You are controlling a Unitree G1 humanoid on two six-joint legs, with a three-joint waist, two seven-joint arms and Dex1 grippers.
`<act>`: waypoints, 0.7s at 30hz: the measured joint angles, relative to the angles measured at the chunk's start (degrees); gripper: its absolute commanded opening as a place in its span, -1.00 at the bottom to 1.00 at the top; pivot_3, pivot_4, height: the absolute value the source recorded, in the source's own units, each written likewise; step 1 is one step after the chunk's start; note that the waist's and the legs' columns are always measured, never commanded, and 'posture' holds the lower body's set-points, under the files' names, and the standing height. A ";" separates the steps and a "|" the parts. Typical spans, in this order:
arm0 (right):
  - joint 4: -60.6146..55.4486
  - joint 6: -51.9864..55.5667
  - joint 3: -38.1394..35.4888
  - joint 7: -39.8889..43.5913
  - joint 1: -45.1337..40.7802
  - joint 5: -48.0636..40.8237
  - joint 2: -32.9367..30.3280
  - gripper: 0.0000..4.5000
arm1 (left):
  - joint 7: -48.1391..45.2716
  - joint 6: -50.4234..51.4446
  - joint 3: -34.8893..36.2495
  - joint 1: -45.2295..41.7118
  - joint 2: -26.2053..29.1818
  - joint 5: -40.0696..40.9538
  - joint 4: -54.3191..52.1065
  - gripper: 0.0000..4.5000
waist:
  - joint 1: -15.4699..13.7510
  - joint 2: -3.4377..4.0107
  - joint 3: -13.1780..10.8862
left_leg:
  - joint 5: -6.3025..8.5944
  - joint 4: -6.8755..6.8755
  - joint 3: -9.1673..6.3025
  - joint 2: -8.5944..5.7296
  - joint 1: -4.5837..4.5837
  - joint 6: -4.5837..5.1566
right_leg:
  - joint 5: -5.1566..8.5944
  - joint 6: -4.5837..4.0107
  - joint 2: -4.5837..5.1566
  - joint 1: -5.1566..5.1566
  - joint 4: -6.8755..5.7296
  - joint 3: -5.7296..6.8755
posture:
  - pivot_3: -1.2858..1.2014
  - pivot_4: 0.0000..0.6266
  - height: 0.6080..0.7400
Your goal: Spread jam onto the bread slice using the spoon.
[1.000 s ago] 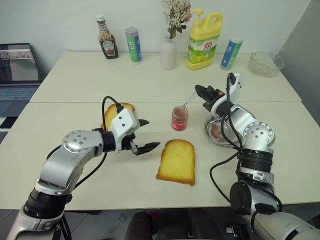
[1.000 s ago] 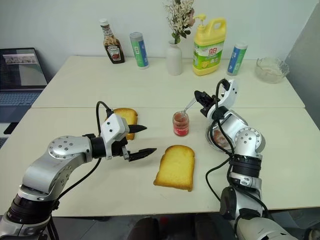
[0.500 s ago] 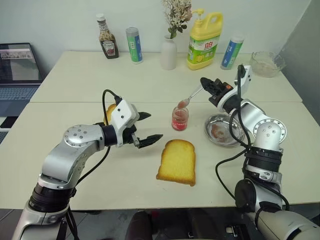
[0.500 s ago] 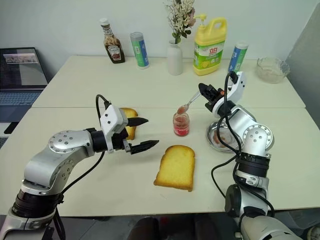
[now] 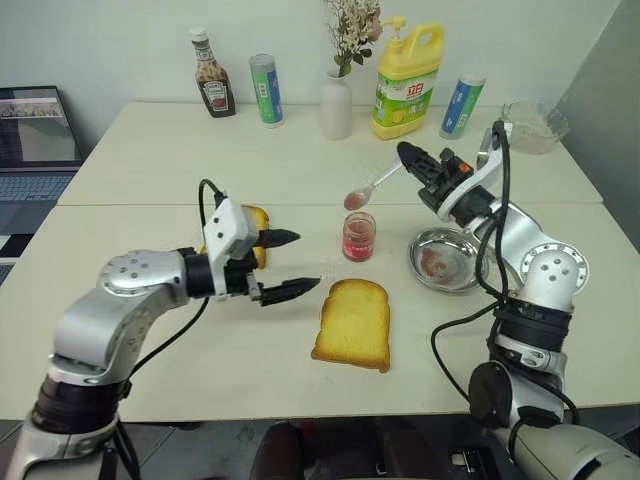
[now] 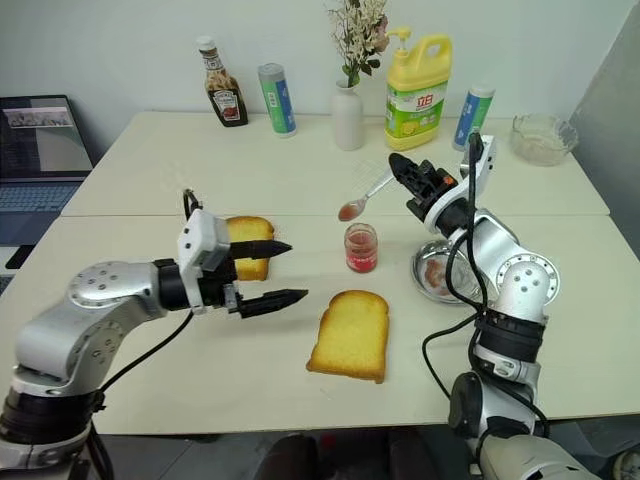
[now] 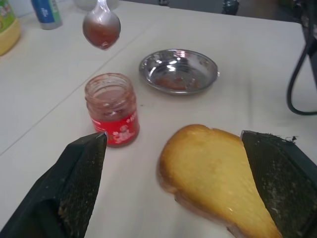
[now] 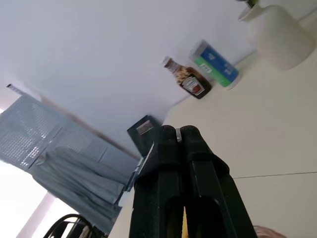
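A small glass jar of red jam (image 5: pixel 359 236) stands open at mid-table. Above and just behind it hangs the silver spoon (image 5: pixel 372 187), its bowl loaded with red jam (image 7: pixel 101 27). My right gripper (image 5: pixel 404 153) is shut on the spoon's handle, raised to the right of the jar. The pale golden bread slice (image 5: pixel 353 323) lies flat in front of the jar. My left gripper (image 5: pixel 306 262) hovers open to the left of the bread and the jar, with nothing between its fingers (image 7: pixel 81 178).
A round steel dish (image 5: pixel 447 258) sits right of the jar. A smaller orange toast slice (image 5: pixel 258 222) lies behind my left gripper. Along the far edge stand a ketchup bottle (image 5: pixel 211 88), a vase (image 5: pixel 337 105), a yellow detergent bottle (image 5: pixel 408 80) and a glass bowl (image 5: pixel 532 126). A laptop (image 5: pixel 35 140) is at far left.
My right gripper has lifted the spoon out of the jar, and it now hangs above it with jam in its bowl. My left gripper drew back a little and rose, still open.
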State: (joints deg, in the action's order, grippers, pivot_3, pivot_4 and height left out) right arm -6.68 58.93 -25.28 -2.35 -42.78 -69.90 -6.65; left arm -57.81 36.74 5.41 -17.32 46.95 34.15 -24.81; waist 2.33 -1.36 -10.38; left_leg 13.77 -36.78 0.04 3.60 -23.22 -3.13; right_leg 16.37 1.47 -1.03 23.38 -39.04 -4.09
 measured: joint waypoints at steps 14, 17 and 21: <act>-24.41 -1.52 19.02 13.76 18.51 5.37 -17.00 -0.99 | -6.62 -11.84 5.72 23.71 5.13 -3.45 -10.73 1.00 | 0.07 0.01 -0.01 | 0.01 0.08 0.01 0.04 0.00 0.02 | 0.28 0.11 0.03 0.10 0.03 -0.02 | 0.03 -0.52 1.00; -27.02 -7.37 25.04 18.59 22.42 13.69 -18.50 -0.99 | -4.06 -14.71 6.17 27.79 2.29 -5.30 -11.14 1.00 | 0.05 -0.01 0.01 | 0.01 0.07 0.05 0.03 0.00 0.02 | 0.29 0.13 0.04 0.08 0.05 -0.04 | 0.03 -0.52 1.00; -26.68 -13.44 29.46 22.26 26.11 21.05 -17.09 -0.99 | -1.58 -15.75 6.18 32.37 0.24 -6.23 -11.65 1.00 | 0.05 -0.04 0.00 | 0.01 0.01 0.01 0.03 -0.03 0.02 | 0.28 0.13 0.04 0.10 0.01 -0.02 | 0.03 -0.52 1.00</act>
State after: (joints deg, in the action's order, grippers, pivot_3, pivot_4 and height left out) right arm -33.36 45.50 4.18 19.92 -16.67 -48.85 -23.73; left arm -59.39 20.99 11.59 15.05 47.19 27.92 -36.46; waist 2.38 -1.40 -10.38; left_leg 13.78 -36.78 0.04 3.63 -23.25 -3.11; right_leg 16.66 1.60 -0.99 23.48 -39.03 -4.11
